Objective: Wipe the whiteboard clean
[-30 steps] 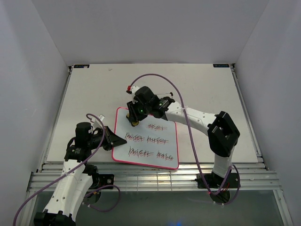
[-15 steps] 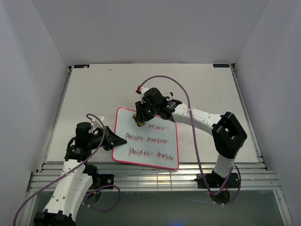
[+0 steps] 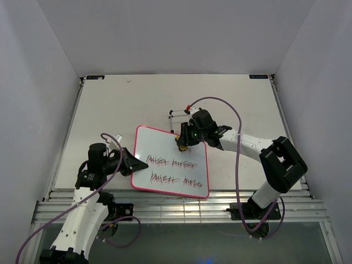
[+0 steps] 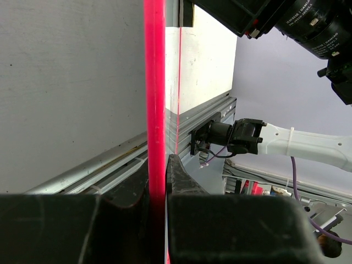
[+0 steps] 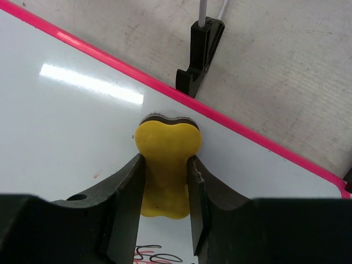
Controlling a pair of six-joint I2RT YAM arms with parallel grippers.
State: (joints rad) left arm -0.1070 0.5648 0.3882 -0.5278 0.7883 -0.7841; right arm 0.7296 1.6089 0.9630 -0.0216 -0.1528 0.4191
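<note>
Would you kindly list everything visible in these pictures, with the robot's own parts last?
whiteboard: one, white with pink frame, on the table's near middle
scribbles: three rows, dark, on the whiteboard
eraser: one, yellow, on the whiteboard near its far edge
clip: one, black with thin metal rods, on the table just beyond the whiteboard's far edge
table: one, pale grey, under everything
left claw: one, black, shut on the whiteboard's left edge
right claw: one, black, shut on the eraser
</note>
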